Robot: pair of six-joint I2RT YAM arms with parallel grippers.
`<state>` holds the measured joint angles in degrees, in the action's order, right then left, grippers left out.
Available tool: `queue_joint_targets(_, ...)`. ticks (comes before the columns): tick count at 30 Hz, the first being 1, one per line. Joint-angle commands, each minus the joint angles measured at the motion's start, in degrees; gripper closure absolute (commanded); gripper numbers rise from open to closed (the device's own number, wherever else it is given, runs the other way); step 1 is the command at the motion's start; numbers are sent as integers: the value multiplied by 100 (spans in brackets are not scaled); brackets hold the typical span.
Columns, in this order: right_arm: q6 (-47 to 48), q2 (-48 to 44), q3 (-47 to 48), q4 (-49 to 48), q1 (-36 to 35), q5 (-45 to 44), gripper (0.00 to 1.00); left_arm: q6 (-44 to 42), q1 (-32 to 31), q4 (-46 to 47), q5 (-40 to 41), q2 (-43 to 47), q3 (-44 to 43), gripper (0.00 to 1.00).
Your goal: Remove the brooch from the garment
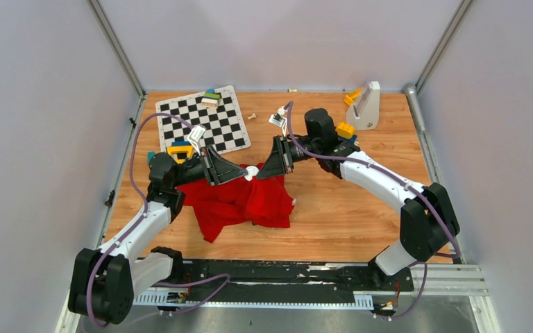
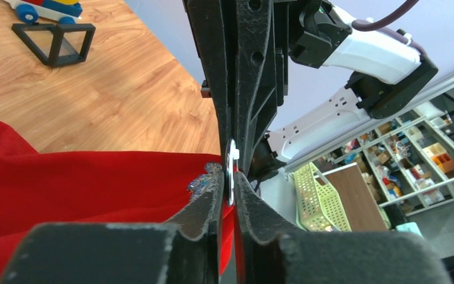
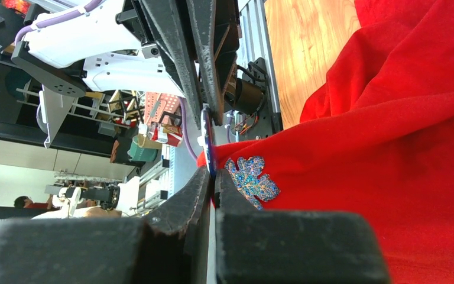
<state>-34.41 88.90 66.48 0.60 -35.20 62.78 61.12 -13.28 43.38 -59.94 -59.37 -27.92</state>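
Left wrist view shows you the left end effector [image 2: 230, 177] nipping a thin white disc [image 2: 230, 163] at the edge of the garment [image 2: 65, 177]; the right end effector [image 3: 213, 176] is pressed together on that red cloth, just beside the sparkly brooch [image 3: 251, 180]; the garment hangs down from the grippers.

Lighting: bright, even, from overhead. Soft, faint shadows on the light-brown wooden tabletop [image 1: 347, 215]. Top view sharp throughout. Wrist views: nearest black gripper fingers [image 2: 201, 219] blurred. Bright red cloth garment [image 3: 402, 148] vividly saturated, its folds gently shaded. Small glint on thin white-silver disc [image 2: 231, 171].
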Motion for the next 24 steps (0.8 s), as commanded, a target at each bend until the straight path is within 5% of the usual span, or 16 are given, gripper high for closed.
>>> queue_joint_targets(1,20,5,271,-197,-31,66,100,-138,-119,127,-118,6,-206,96)
queue_joint_targets(5,28,-27,248,-186,-31,41,98,-346,-262,57,15,64,-241,100)
queue_joint_targets(12,-485,-380,-347,-1046,-31,-487,52,-818,-267,-590,554,549,-186,100)
queue_joint_targets(15,-1088,-626,-973,-2108,-31,-842,48,-613,-263,-403,895,711,36,100)
queue_joint_targets(20,-1933,-781,-1865,-3862,-151,-1276,43,246,-271,1366,1565,776,795,100)
queue_joint_targets(24,-2039,-793,-2051,-4307,-293,-1601,43,553,-267,2001,1733,661,1044,100)
